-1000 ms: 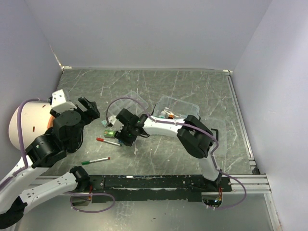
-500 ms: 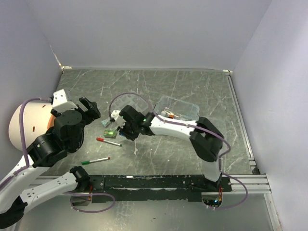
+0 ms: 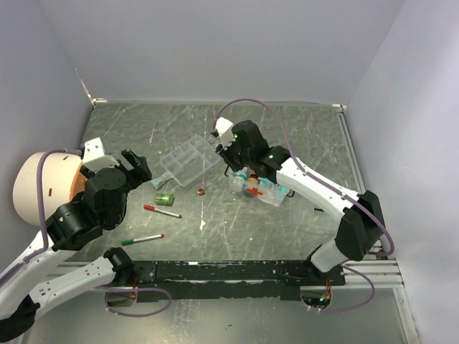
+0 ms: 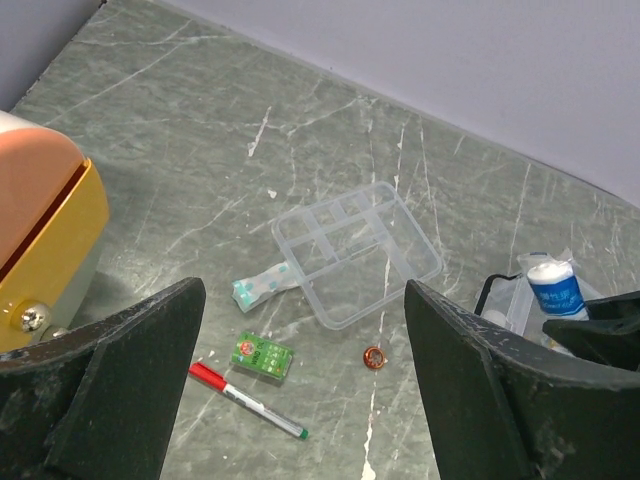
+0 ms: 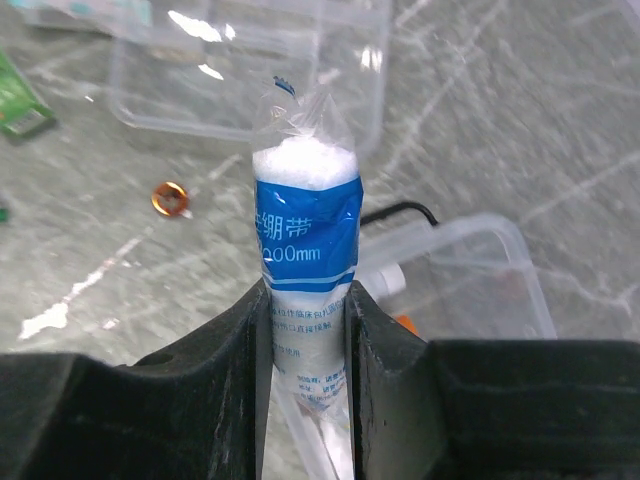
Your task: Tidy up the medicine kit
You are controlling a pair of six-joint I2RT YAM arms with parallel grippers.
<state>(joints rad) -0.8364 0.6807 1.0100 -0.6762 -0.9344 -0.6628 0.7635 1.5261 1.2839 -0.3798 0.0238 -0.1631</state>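
Near the bin (image 5: pixel 480 262), the right end effector (image 5: pixel 305 300) pinched a bandage roll (image 5: pixel 305 230) (left end effector (image 4: pixel 300 300) gaped empty); pens (image 4: pixel 247 395) lay unsorted.

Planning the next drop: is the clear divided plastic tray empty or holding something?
Empty: the clear divided plastic tray shows only table through every compartment.

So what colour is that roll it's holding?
The bandage roll is white with a blue printed band; the right wrist view shows it best.

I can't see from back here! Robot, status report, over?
Right gripper shut on white bandage roll in blue-labelled wrapper, beside clear plastic box. Left gripper open, empty. Nothing seen blocking.
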